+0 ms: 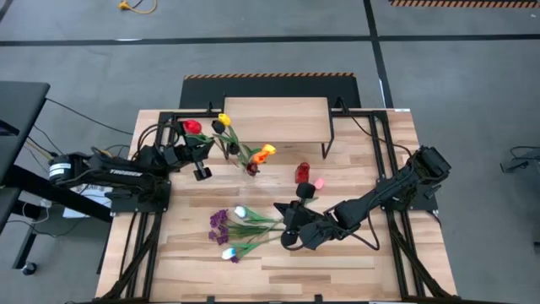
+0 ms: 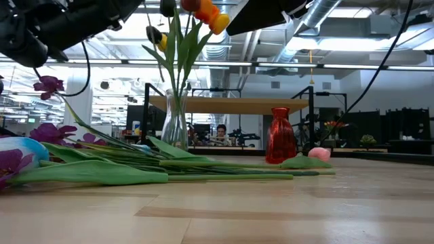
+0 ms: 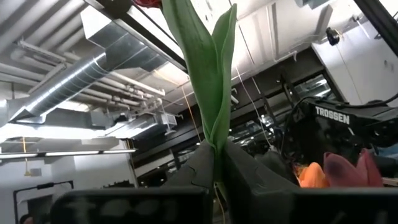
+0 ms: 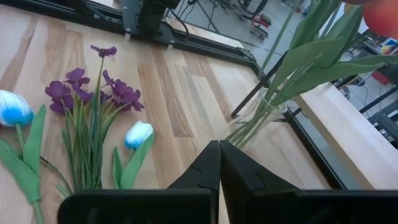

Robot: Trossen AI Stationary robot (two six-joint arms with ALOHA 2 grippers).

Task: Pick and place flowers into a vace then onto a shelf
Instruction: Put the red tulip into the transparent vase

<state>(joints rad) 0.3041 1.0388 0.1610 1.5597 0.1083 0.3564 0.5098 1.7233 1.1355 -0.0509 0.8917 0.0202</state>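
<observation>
A clear glass vase [image 1: 251, 169] [image 2: 175, 125] stands on the table, holding yellow, orange and dark tulips. Left of it my left gripper [image 1: 201, 159] [image 3: 214, 158] is shut on a red tulip [image 1: 192, 127]. More flowers [image 1: 240, 226] [image 2: 135, 163] lie flat on the table: purple sprigs [image 4: 93, 93] and white-blue tulips [image 4: 138, 134]. My right gripper [image 1: 291, 234] [image 4: 219, 152] hovers shut at their stem ends, holding nothing. The shelf [image 1: 274, 118] [image 2: 230, 104] stands at the far middle on thin black legs. My left gripper pinches the red tulip's green stem and leaves [image 3: 217, 134] between its two fingers, well below the head [image 3: 148, 2]. The fingers slant upward, and the flower stands up out of them. It is lifted clear of the table.
A small red vase [image 1: 302, 173] [image 2: 280, 135] stands right of the glass vase, with a pink flower head [image 1: 319, 181] [image 2: 319, 154] lying beside it. Black frame rails [image 1: 135, 245] run along both sides of the table. Bare wood lies along the near edge.
</observation>
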